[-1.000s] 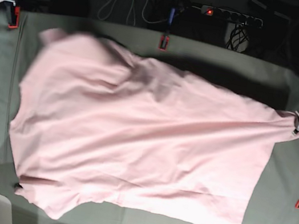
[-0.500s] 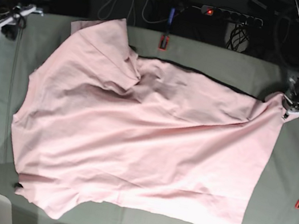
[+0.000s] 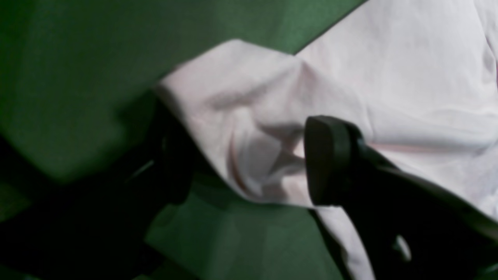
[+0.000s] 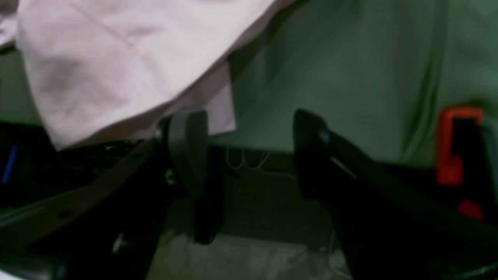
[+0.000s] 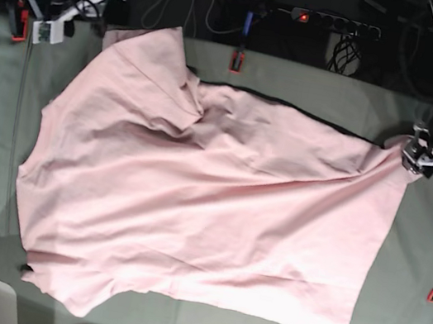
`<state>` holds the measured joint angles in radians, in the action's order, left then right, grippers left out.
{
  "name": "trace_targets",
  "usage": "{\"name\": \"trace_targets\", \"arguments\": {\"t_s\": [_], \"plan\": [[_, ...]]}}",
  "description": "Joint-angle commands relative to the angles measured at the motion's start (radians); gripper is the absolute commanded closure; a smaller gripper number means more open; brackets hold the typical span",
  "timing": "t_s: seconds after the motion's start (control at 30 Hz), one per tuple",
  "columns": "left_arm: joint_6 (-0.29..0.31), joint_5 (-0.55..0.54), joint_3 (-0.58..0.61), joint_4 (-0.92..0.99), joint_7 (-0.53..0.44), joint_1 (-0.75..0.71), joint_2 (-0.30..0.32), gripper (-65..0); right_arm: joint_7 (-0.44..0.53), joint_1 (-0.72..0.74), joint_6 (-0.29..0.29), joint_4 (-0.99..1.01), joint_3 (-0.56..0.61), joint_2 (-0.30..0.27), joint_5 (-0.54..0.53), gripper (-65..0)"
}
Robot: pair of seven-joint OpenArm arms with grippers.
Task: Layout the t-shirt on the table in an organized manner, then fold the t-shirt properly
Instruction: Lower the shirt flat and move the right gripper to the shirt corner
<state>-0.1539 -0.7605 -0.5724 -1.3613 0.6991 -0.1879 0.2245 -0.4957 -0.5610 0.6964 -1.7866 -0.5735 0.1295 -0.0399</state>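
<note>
The t-shirt [image 5: 201, 201] lies spread on the counter [image 5: 415, 273], the right hand [image 5: 62, 13] standing wide and empty just off its sleeve corner, the left hand [image 5: 431, 158] wide astride its hem corner.

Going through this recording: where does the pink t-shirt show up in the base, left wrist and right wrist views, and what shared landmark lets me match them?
Base: the t-shirt spreads across the middle of the table.
Left wrist: its corner fills the upper right, between the open fingers of the left claw.
Right wrist: a corner hangs at upper left, above the open right claw.
Shared landmark: the grey-green table cloth; a red clamp shows in the right wrist and base views.
</note>
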Motion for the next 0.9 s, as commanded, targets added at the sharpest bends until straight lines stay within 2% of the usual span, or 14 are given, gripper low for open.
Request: {"name": "trace_targets", "arguments": {"t_s": [0.0, 0.23, 0.63, 0.7, 0.73, 0.83, 0.87], "plan": [[0.000, -0.006, -0.005, -0.016, -0.009, 0.008, 0.017, -42.0, 0.021, -0.008, 0.002, -0.015, 0.013, 0.002, -0.018, -36.3], [0.000, -0.006, -0.004, -0.016, -0.009, 0.011, 0.017, -42.0, 0.019, -0.011, 0.002, -0.017, 0.076, 0.005, -0.035, -36.5], [0.000, -0.006, -0.007, -0.014, -0.009, 0.006, 0.017, -42.0, 0.019, 0.071, 0.002, 0.084, 0.076, -0.003, -0.048, -35.7], [0.000, -0.006, -0.007, -0.014, -0.009, 0.006, 0.017, -42.0, 0.019, 0.086, 0.002, 0.092, 0.076, -0.003, -0.051, -30.0], [0.000, -0.006, -0.007, -0.014, -0.009, 0.006, 0.016, -42.0, 0.019, 0.092, 0.002, 0.092, 0.076, -0.003, -0.051, -24.4], [0.001, -0.006, -0.004, -0.022, -0.009, 0.003, 0.014, -42.0, 0.021, 0.115, 0.002, 0.086, 0.071, -0.031, -0.051, -2.0], [0.001, -0.006, -0.002, -0.022, -0.009, 0.003, 0.016, -42.0, 0.021, 0.124, 0.002, 0.086, 0.063, -0.044, -0.051, 0.0]]}}
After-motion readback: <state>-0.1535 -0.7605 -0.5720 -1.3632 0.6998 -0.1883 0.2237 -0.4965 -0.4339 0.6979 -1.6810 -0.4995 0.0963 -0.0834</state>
